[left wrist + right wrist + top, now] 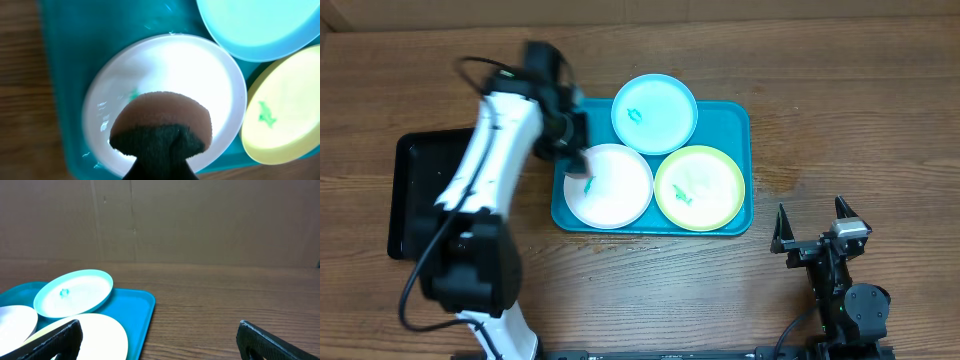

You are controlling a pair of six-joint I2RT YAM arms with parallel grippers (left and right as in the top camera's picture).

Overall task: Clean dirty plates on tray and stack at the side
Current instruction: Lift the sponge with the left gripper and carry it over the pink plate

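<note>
The turquoise tray point(735, 120) holds three plates. The white plate point(615, 190) lies front left with a teal smear near its left rim, the pale blue plate point(655, 112) at the back and the yellow-green plate point(700, 187) front right, each of those two with a small teal smear. My left gripper point(576, 160) is shut on a brown-and-dark sponge point(162, 122), held well above the back left rim of the white plate point(170, 65). Its fingers are hidden behind the sponge. My right gripper point(815, 235) stands open over bare table, right of the tray point(137, 307).
A smaller black tray point(415, 190) lies left of the turquoise tray, partly under my left arm. Bare wooden table stretches right of and behind the tray. A brown cardboard wall closes off the far side in the right wrist view.
</note>
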